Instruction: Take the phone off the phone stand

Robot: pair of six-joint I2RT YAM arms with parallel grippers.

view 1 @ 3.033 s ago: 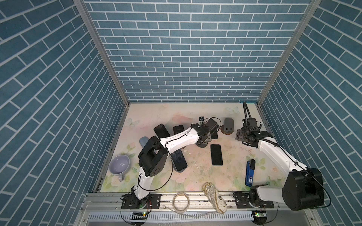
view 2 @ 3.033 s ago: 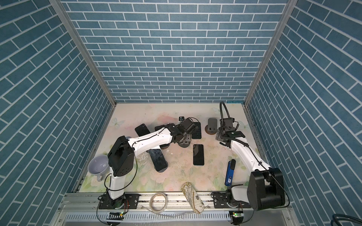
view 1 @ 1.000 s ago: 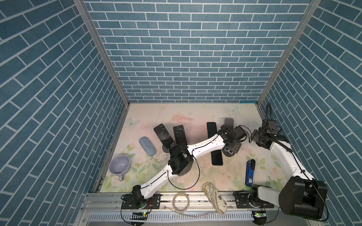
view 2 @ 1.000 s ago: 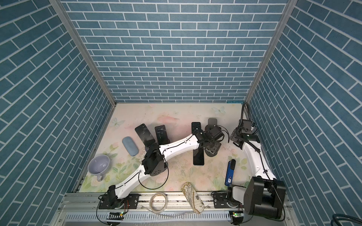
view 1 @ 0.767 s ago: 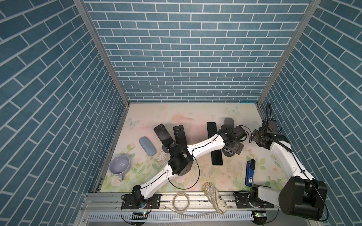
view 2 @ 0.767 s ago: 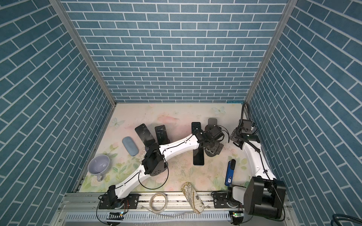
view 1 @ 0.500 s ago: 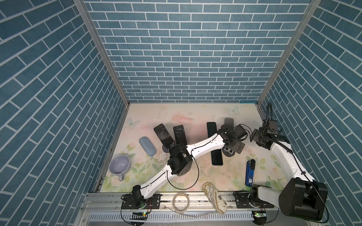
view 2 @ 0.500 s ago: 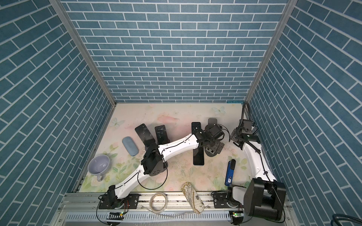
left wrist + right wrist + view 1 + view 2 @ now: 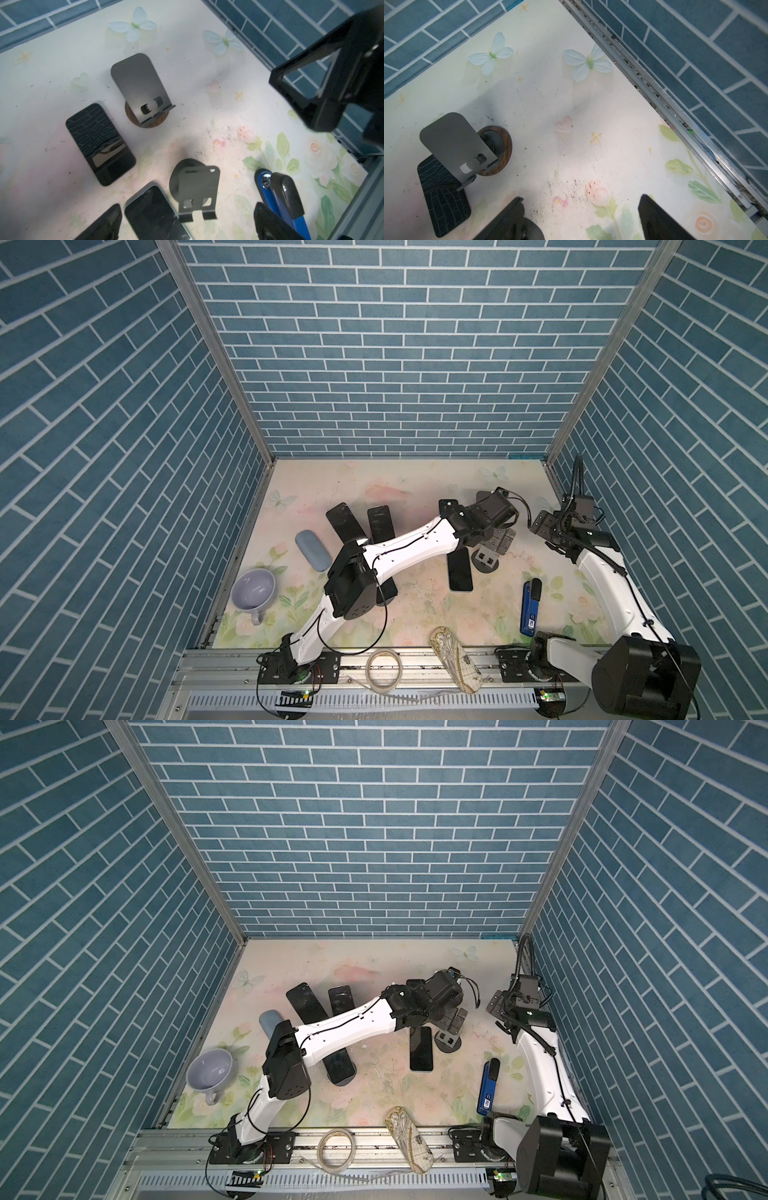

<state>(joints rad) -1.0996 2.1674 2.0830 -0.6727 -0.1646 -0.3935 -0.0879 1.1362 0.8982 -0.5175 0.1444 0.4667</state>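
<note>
Black and glossy, the phone lay flat and screen up on the desk, a slim slab with rounded corners that mirrored the brick wall. It sat off the phone stand, just beside it. That stand was a bent sheet of dark matte metal with two small cut-outs and an upturned lip, raised on a round wood-grain base. Near it stood a second stand of the same sheet metal on a plain black disc, and a second phone lay flat on the desk beside that one. The left pincer hung over the second stand, released, with its dark fingers spread wide and gripping nothing. The right pincer hovered apart from it near the side wall, its jaws also parted and empty above the pale, scuffed, flower-printed desk. A blue and black stapler lay closer to the front rail.
</note>
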